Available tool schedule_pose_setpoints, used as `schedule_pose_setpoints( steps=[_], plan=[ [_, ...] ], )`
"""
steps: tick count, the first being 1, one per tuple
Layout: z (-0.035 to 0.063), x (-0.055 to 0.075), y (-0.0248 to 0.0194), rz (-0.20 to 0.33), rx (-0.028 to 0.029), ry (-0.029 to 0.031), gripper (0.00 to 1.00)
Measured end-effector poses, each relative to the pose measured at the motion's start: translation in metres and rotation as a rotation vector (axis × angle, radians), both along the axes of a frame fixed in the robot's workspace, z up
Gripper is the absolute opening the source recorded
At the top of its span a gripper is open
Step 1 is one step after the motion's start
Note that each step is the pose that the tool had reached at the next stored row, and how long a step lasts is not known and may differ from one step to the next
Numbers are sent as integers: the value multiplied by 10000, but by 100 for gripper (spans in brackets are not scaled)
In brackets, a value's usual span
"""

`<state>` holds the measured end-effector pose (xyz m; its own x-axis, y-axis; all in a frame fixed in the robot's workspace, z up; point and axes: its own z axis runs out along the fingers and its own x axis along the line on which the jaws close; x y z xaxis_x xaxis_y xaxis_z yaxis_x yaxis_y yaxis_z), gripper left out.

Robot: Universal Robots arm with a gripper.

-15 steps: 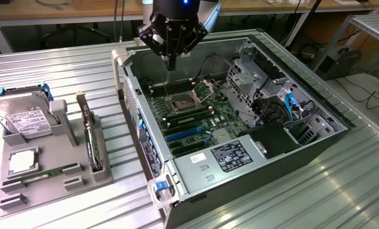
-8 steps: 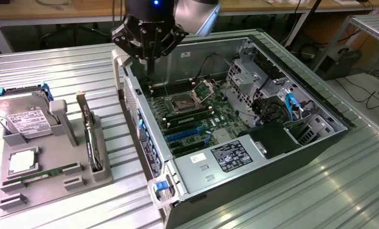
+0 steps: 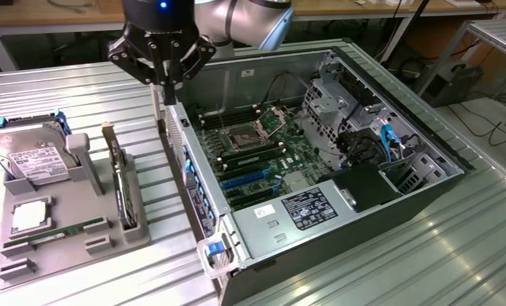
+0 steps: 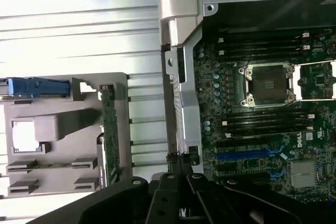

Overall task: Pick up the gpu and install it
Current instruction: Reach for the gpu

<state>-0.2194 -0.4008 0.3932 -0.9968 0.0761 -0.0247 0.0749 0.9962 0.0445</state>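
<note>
Brownish board with a silvery strip at one end, the gpu [image 3: 117, 171] stands on edge in a slot of the grey holder [image 3: 74, 220]. It looks thin and flat, and it shares the holder with the hard drive [image 3: 34, 159] on the ribbed metal tabletop [image 3: 83, 89]. My tool [image 3: 163, 89] hangs above the gap between that holder and the open computer case [image 3: 406, 127], close to the case's rear wall. Its fingers are pressed together, with nothing between them that I can make out. I judge this to be the reach for the card. I would spread the fingers first and line them across the thin top edge near its middle, clear of the holder's posts. Then I would descend straight, so the board is not pried sideways.
</note>
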Motion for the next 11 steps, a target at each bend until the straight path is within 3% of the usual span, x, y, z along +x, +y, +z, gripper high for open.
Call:
schedule_pose_setpoints(
  steps=[9, 11],
  plan=[
    [-4, -461, -50, -1, 0, 0, 11],
    [-8, -620, -73, -2, 0, 0, 11]
  ],
)
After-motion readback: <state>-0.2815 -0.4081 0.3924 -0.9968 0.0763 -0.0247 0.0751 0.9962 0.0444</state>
